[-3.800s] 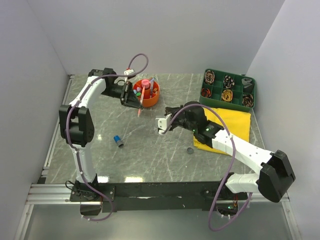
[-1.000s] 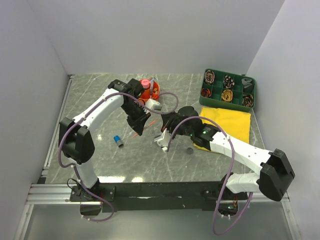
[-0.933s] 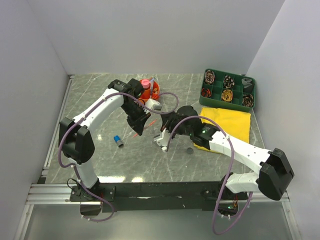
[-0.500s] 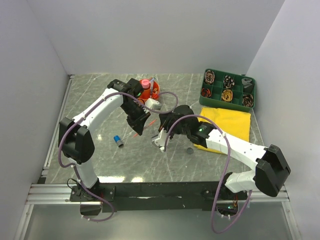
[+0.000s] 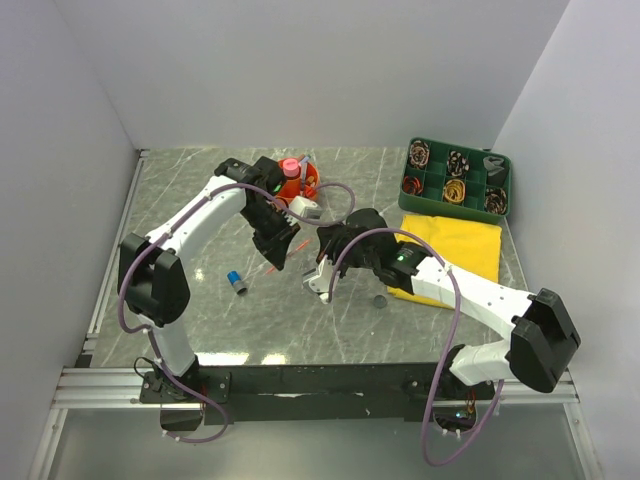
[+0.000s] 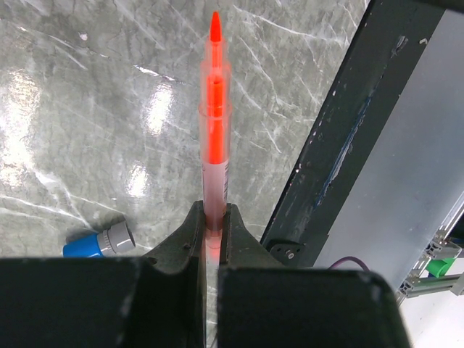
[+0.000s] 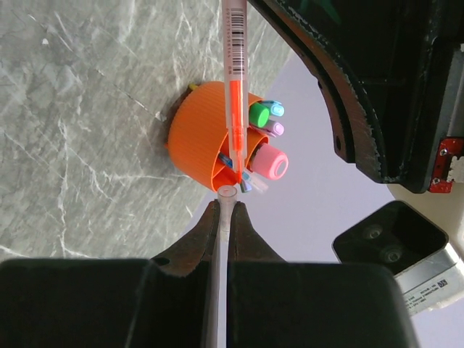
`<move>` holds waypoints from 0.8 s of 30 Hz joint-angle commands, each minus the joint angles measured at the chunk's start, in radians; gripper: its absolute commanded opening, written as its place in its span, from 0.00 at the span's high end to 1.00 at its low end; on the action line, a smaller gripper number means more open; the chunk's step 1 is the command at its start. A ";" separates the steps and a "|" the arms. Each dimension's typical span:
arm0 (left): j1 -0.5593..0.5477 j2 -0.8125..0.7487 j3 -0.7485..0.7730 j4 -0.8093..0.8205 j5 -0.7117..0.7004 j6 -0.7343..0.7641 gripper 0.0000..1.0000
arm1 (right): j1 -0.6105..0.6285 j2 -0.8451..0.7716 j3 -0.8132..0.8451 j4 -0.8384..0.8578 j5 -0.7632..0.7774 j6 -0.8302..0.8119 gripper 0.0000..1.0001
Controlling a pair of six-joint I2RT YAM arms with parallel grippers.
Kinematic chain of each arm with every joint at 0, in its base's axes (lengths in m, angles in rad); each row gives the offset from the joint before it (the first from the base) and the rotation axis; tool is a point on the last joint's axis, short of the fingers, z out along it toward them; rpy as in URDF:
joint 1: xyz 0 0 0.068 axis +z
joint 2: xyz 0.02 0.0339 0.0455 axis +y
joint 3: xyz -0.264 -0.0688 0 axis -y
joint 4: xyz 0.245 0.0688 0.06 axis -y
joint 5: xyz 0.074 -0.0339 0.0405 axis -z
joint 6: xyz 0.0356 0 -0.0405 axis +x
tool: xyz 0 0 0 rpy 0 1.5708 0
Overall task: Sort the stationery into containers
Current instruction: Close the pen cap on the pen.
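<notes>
My left gripper (image 5: 284, 244) (image 6: 214, 214) is shut on an uncapped orange marker (image 5: 287, 256) (image 6: 214, 138), whose tip points away from the fingers over the table. My right gripper (image 5: 317, 263) (image 7: 226, 206) is shut on a clear marker cap (image 7: 227, 194), open end forward. In the right wrist view the marker (image 7: 235, 87) comes down from above, and its tip hangs just above the cap's mouth, apart from it. Behind stands the orange organiser (image 5: 303, 188) (image 7: 192, 145), holding pens and a pink tube (image 7: 270, 162). The green tray (image 5: 507, 190) sits at the far right.
A blue cap (image 5: 237, 282) (image 6: 98, 241) lies on the marble at the left front. A dark disc (image 5: 379, 300) lies beside the yellow cloth (image 5: 465, 245). The tray's cells hold coiled items. The black base rail (image 6: 341, 152) runs along the near edge.
The left arm has carried the marker from the organiser to mid-table. Over the last second the right gripper, with the cap, has crept left toward the marker.
</notes>
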 commanded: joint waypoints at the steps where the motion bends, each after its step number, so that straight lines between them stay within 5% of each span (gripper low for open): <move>1: 0.006 0.012 0.036 -0.022 0.035 0.008 0.99 | 0.009 0.005 0.053 -0.011 -0.022 -0.006 1.00; 24: 0.009 0.037 0.052 -0.022 0.052 0.005 0.99 | 0.014 0.025 0.074 -0.029 -0.036 -0.001 1.00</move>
